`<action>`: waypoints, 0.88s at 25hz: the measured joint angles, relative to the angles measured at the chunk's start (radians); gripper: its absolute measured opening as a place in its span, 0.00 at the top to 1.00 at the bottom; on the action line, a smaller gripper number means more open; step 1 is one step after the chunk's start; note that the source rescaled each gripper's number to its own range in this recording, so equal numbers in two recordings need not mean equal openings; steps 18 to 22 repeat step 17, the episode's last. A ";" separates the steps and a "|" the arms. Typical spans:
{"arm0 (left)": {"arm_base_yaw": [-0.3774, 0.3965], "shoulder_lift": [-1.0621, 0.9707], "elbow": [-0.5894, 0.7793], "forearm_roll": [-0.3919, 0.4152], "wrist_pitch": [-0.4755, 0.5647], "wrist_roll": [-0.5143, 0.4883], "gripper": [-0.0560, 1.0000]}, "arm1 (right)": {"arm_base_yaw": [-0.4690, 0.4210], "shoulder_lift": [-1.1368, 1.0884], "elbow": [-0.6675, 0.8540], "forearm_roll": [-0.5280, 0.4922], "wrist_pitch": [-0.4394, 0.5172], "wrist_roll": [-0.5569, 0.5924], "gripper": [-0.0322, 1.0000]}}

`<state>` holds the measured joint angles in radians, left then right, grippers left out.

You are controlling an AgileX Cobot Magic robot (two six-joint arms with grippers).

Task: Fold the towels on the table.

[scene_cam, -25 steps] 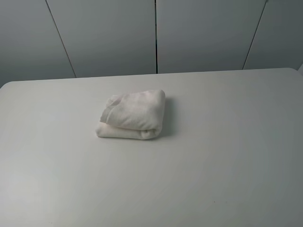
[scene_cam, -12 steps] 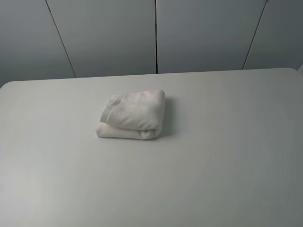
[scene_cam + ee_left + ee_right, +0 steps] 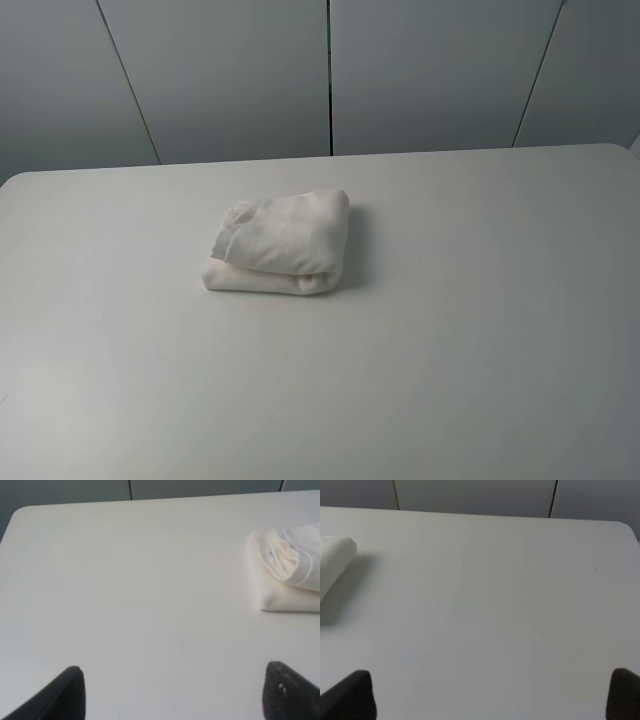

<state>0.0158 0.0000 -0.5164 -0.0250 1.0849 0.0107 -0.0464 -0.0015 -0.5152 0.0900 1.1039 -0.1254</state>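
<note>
The towel [image 3: 282, 244] is lying on the table [image 3: 480, 330], folded up into a small fat bundle. It is sitting nearer the far edge of the table than the near edge, and a little closer to the left edge than the right one. Its top layer is curling over the bottom layer, and a rounded fold is facing the right edge. From the left wrist camera, a tiny dark label is showing on the rolled end of the towel [image 3: 285, 572], and a woven band is running across the cloth beside it. From the right wrist camera, only one end of the towel [image 3: 334, 562] is peeking in.

The left gripper [image 3: 175, 692] is hanging over the bare table, well apart from the towel. Its two dark fingers [image 3: 67, 692] are standing wide apart and are holding nothing.

The right gripper [image 3: 490, 695] is also hanging over bare table, well apart from the towel. Its fingers [image 3: 352, 695] are spread wide too, with nothing between them.
</note>
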 joint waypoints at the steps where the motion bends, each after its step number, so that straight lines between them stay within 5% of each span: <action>1: 0.000 0.000 0.000 0.000 0.000 0.000 0.04 | 0.000 0.000 0.000 0.000 0.000 0.002 0.00; 22: 0.000 0.000 0.000 0.000 0.000 0.000 0.04 | 0.000 0.000 0.000 0.000 0.000 0.002 0.00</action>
